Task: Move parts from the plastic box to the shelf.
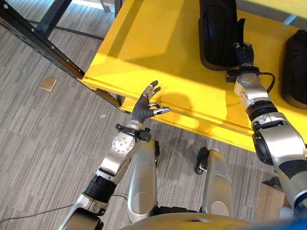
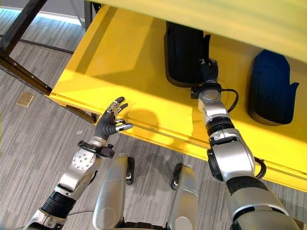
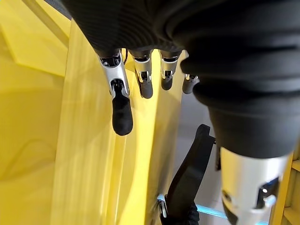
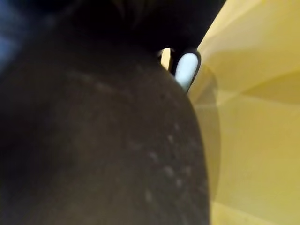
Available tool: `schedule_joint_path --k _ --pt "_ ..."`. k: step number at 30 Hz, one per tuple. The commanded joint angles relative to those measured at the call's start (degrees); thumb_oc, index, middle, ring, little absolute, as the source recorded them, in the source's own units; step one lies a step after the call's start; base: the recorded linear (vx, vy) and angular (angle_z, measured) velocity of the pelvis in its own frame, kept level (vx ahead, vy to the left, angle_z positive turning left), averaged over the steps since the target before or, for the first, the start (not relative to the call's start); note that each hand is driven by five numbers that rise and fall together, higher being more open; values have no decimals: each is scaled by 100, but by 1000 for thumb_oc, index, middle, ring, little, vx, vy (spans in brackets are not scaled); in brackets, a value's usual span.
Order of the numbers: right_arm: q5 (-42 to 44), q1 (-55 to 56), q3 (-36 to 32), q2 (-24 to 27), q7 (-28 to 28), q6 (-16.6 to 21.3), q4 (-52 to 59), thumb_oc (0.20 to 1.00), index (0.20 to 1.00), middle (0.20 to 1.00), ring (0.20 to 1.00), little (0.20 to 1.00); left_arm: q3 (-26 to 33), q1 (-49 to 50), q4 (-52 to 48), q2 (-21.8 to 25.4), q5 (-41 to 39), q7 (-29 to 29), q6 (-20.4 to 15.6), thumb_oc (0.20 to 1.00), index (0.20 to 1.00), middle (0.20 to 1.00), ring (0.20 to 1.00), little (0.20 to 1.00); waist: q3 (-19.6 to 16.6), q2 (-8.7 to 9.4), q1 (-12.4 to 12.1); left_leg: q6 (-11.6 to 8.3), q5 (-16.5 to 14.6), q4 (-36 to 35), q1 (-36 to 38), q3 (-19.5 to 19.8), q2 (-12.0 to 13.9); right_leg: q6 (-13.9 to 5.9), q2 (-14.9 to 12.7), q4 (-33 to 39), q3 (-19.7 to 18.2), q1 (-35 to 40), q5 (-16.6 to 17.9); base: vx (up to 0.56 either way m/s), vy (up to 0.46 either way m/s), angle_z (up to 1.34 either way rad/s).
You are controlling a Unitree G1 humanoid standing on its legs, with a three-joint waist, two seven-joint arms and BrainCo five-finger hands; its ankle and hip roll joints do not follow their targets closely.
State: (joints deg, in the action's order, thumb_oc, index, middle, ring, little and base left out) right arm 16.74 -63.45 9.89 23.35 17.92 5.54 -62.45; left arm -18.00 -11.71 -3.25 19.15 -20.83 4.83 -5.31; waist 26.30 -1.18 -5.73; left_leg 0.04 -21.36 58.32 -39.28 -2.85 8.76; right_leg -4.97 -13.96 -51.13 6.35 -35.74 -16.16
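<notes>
A large black moulded part (image 1: 218,33) lies on the yellow shelf (image 1: 158,43), and my right hand (image 1: 243,55) reaches in against its near end. The hand's fingers are hidden at the part. Close up in the right wrist view, the part's dark surface (image 4: 93,140) sits right against the hand. A second black part (image 2: 271,86) lies further right on the same shelf. My left hand (image 1: 146,106) hovers at the shelf's front edge, open with fingers (image 3: 122,112) straight and nothing in it.
A black metal frame post (image 1: 38,40) runs diagonally left of the shelf. On the grey carpet lies a small tan square (image 1: 48,84). An upper yellow shelf board (image 2: 216,14) overhangs the parts. A cardboard box (image 1: 271,199) stands at lower right.
</notes>
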Motion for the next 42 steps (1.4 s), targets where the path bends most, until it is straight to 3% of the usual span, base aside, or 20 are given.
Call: schedule_joint_path --k 1,6,10,14,17,20,28,42 --pt "346 -27 5 34 31 30 -214 200 200 200 200 200 -196 334 -37 -74 -26 79 128 1000 1000 1000 1000 1000 14 -99 -1 -374 114 83 89 255 100 154 154 16 10 -79 451 0 0 0" --pt "384 344 -166 -188 83 17 -1 200 200 200 200 200 -166 267 21 -165 13 129 122 1000 1000 1000 1000 1000 51 -98 58 -381 99 104 61 258 86 153 148 3 -3 -91 447 0 0 0" --pt "108 1080 -376 -504 136 32 901 200 200 200 200 200 -115 222 109 -253 62 160 108 1000 1000 1000 1000 1000 67 -110 117 -374 117 87 35 248 77 150 140 18 -15 -114 448 3 4 2" --pt "117 1771 -829 -994 208 53 1758 200 200 200 200 200 -39 177 190 -325 86 204 84 1000 1000 1000 1000 1000 78 -121 161 -369 111 87 15 243 64 146 126 6 -26 -144 445 0 0 0" --pt "172 2436 -1311 -1674 224 33 2590 200 200 200 200 200 45 132 342 -455 154 289 94 1000 1000 1000 1000 1000 67 -133 214 -367 122 85 -64 260 47 153 122 17 -18 -179 440 0 0 0" --pt "123 2547 -1351 -1786 201 20 2693 200 200 200 200 200 59 134 401 -458 180 324 92 1000 1000 1000 1000 1000 67 -140 217 -365 127 94 -85 264 39 154 125 13 -14 -199 444 0 0 0" --pt "-110 2791 -1429 -1880 185 -9 2826 200 200 200 200 200 67 163 388 -450 198 356 80 1000 1000 1000 1000 1000 82 -168 228 -353 110 134 -182 278 41 139 130 -43 -4 -305 442 0 0 0" --pt "-268 2866 -1699 -1498 402 38 2496 200 200 200 200 200 65 250 292 -386 158 322 69 1000 1000 1000 1000 1000 103 -187 253 -342 62 234 -273 282 49 119 104 -149 1 -395 383 0 0 0"
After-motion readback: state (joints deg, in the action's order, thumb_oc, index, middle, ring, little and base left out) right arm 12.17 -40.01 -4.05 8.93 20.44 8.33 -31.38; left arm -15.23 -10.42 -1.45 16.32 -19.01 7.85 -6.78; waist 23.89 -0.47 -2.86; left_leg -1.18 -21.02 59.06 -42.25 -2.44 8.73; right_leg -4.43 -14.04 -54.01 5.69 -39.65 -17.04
